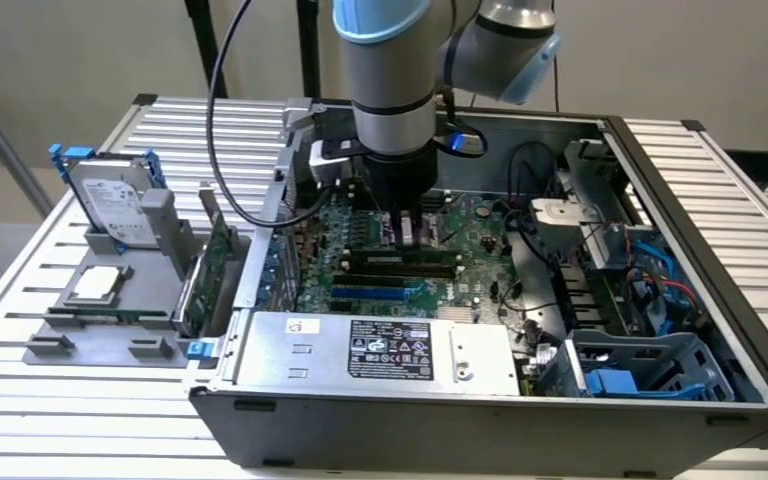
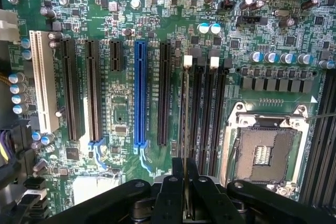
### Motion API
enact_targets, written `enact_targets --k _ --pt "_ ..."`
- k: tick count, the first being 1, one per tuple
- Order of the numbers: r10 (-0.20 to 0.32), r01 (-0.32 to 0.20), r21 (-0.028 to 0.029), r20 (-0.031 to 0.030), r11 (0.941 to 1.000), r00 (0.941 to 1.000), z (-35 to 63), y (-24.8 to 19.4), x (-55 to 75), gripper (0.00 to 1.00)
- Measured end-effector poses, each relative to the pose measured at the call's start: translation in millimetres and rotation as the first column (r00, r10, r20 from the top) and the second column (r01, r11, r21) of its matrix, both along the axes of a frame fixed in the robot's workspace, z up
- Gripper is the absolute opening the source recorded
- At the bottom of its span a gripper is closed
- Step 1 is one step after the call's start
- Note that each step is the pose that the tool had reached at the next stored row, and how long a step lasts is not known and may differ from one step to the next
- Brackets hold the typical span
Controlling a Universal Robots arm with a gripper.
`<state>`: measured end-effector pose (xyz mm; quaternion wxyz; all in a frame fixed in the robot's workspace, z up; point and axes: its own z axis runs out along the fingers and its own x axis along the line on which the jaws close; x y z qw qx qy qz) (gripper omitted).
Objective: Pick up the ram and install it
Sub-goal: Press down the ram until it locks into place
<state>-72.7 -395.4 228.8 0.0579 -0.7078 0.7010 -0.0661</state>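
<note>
While the tool point(image 2: 185, 195) hangs low over the motherboard point(image 2: 126, 114), its fingers seem pinched narrow on the ram point(image 2: 184, 124), seen edge-on, its long axis parallel to the memory slots point(image 2: 205, 114) directly beneath

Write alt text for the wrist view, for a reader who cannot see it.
The fingers grip the ram edge-on above the motherboard, by its memory slots. An empty processor socket lies beside these, with a blue slot and a white slot further off.
</note>
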Motion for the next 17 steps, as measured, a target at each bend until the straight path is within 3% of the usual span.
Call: enact_targets --k 17 --pt "-0.004 0.004 -0.0048 0.0006 1.0000 1.0000 -2.0 1.8 -0.2 0.00"
